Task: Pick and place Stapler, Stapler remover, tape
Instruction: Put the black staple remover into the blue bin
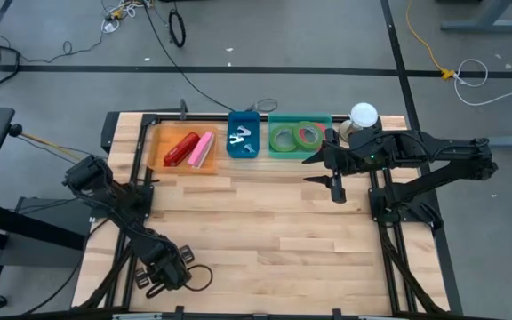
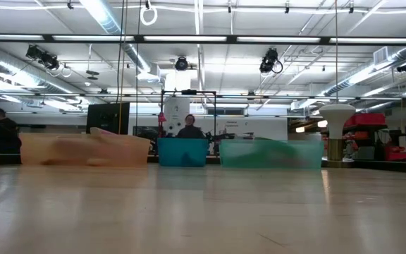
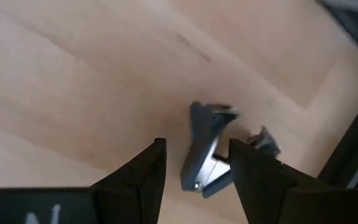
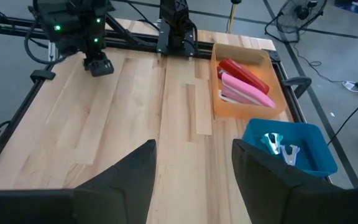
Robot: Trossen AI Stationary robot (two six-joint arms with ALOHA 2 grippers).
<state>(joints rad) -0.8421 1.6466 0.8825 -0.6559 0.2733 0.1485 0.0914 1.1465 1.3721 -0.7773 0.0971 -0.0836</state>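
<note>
1. The task is looking close to done — the red stapler [image 1: 181, 148] and the pink stapler [image 1: 203, 150] are lying in the orange bin [image 1: 156, 152], staple removers [image 1: 242, 139] are sitting in the blue bin [image 1: 231, 121], and tape rolls [image 1: 295, 137] are resting in the green bin [image 1: 274, 121].
2. One staple remover [image 3: 207, 149] is lying on the bench [image 1: 265, 231] in the left wrist view, so one placement is probably remaining.
3. The left gripper [image 3: 194, 168] is hovering over it, jaws apart, holding nothing.
4. The right gripper [image 4: 194, 163] is waiting above the bench by the green bin — open and empty.
5. The bench is pale wood planks; beyond it, a bright workshop with a person is showing.
</note>
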